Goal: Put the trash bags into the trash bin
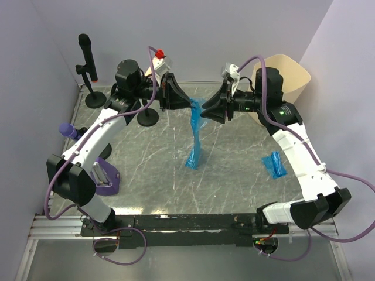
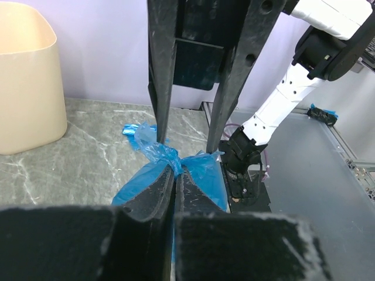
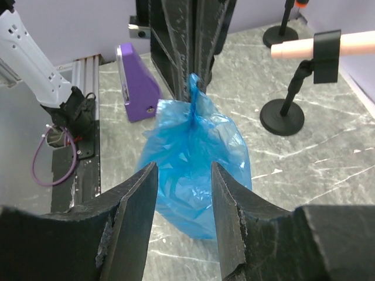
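A blue trash bag hangs by its knotted top over the middle of the table, its lower end near the marble surface. My left gripper is shut on that knot; in the left wrist view the pads pinch the blue film. My right gripper faces it from the right, open. Its fingers stand apart just in front of the bag without touching it. A second blue trash bag lies folded on the table at the right. The cream trash bin stands at the back right, also in the left wrist view.
A black microphone on a stand is at the back left. A round black stand base sits behind the left gripper. A purple holder stands near the left edge, seen too in the right wrist view.
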Controlling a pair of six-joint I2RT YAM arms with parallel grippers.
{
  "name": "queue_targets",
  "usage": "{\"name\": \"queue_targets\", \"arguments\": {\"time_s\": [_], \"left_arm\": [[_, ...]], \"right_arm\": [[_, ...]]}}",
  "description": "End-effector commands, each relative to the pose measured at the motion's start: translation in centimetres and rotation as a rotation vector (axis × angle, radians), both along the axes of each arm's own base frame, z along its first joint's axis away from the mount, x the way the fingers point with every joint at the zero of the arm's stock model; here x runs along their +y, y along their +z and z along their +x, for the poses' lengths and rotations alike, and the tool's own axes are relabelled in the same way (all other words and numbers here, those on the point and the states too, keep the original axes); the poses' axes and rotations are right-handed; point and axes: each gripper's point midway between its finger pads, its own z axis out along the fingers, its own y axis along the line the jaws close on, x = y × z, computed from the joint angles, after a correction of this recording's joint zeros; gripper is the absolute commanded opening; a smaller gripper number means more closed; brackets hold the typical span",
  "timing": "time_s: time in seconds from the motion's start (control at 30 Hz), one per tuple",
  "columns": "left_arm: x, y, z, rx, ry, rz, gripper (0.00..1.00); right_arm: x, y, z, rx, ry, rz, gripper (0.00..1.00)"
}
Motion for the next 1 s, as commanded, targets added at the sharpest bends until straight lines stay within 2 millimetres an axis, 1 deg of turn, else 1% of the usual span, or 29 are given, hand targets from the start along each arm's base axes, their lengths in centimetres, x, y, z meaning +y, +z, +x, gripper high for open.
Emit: {"name": "queue_targets", "arguments": {"time_s": [0.0, 0.2, 0.33, 0.5, 0.67, 0.8, 0.97], "left_arm": [[0.5, 1.7, -1.2, -0.054, -0.022, -0.025, 0.06], [0.3, 1.5, -0.9, -0.053, -0.009, -0.023, 0.08], [0.4, 1.5, -0.4, -0.060, 0.019, -0.022, 0.08], [0.3, 1.5, -0.2, -0.065, 0.032, -0.024, 0.08], [0.3, 1.4, -0.1, -0.074, 0.040, -0.016, 0.08], [0.3, 1.4, -0.2, -0.068, 0.033, -0.021, 0.08], [0.2, 1.6, -0.2, -0.063, 0.029, -0.025, 0.08]], "right_arm": [[0.5, 1.1, -0.1, -0.057, 0.035, 0.012, 0.49], [1.3, 1.6, 0.0, -0.048, 0.057, 0.026, 0.49], [1.7, 2.0, -0.1, -0.062, 0.061, 0.028, 0.48], [1.7, 2.2, -0.1, -0.070, 0.053, 0.025, 0.48], [1.2, 2.4, -0.8, -0.105, 0.050, 0.010, 0.48], [1.1, 2.1, -0.6, -0.106, 0.029, 0.006, 0.46], [1.5, 1.5, 0.1, -0.104, 0.025, -0.011, 0.39]]}}
